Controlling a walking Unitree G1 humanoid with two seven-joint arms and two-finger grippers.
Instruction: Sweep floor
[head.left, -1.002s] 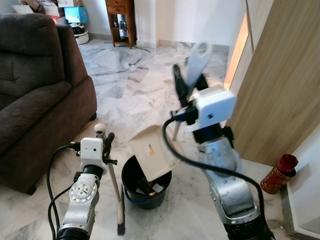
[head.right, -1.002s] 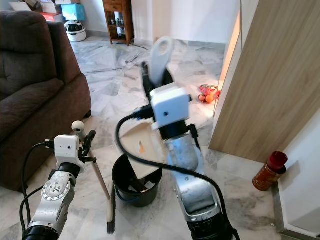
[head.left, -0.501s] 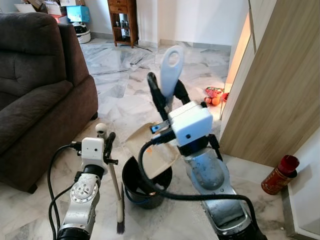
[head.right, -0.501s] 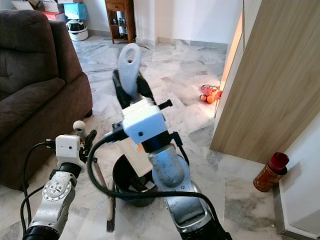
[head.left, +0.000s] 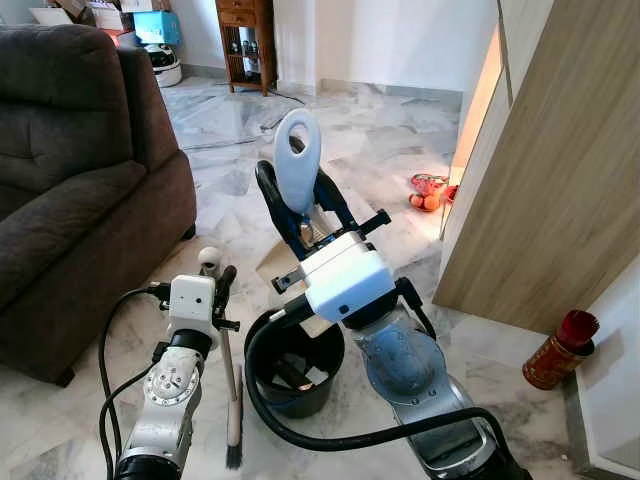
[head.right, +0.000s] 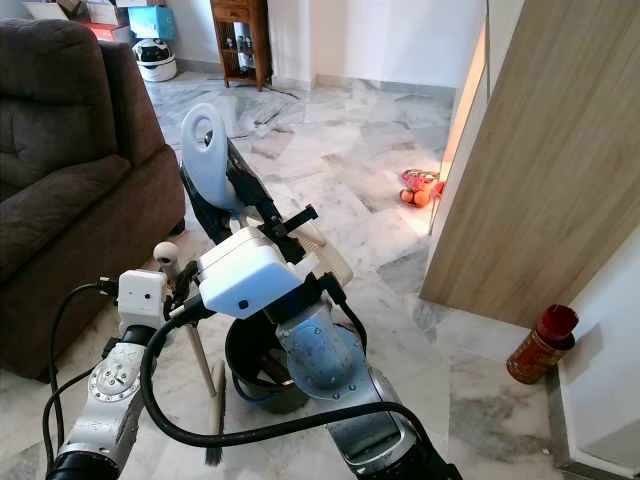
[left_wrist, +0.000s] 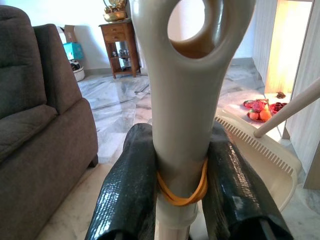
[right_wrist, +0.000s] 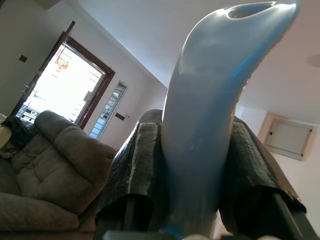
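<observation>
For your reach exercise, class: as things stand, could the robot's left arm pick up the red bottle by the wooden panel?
Probably not. The left gripper is shut on the broom, and the red bottle stands on the far right, with the right arm and bucket between.

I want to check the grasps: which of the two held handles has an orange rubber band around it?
The broom handle in the left gripper has it; the dustpan handle in the right gripper is bare.

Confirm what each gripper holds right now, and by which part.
Left gripper: shut on the broom, near the top of its handle, at the orange rubber band. Right gripper: shut on the dustpan handle, below its hanging loop, above the black bucket.
</observation>
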